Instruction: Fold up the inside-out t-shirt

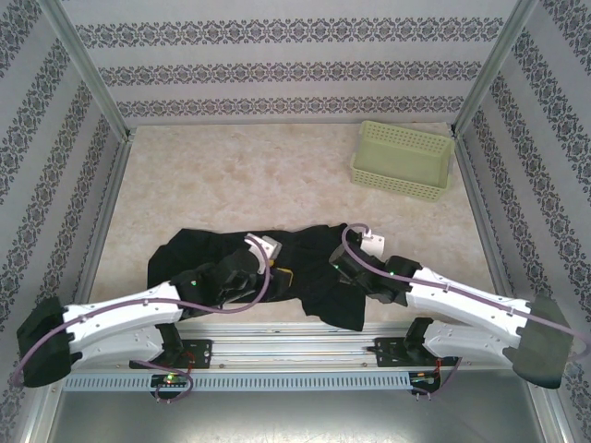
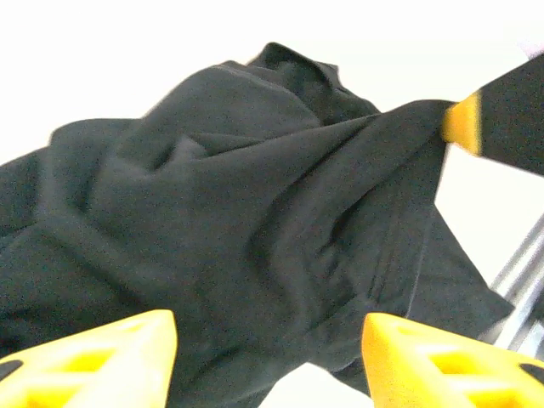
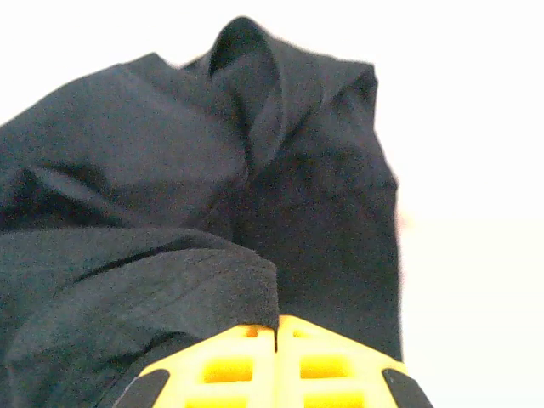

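Note:
The inside-out t-shirt [image 1: 199, 254] is a crumpled black heap near the table's front edge, between the two arms. My left gripper [image 1: 282, 275] hovers over its middle. In the left wrist view that gripper [image 2: 270, 365] stands open, its yellow fingers [image 2: 127, 357] wide apart above the dark fabric [image 2: 255, 195]. My right gripper [image 1: 343, 269] sits at the heap's right end. Its yellow jaws [image 3: 276, 327] are shut on a fold of the t-shirt [image 3: 170, 187]. The left wrist view shows the cloth pulled taut toward the right gripper [image 2: 463, 123].
A pale green perforated basket [image 1: 404, 159] stands at the back right of the beige table [image 1: 231, 175]. Patterned walls and metal posts [image 1: 88, 65] enclose the table on three sides. A metal rail [image 1: 295, 341] runs along the near edge.

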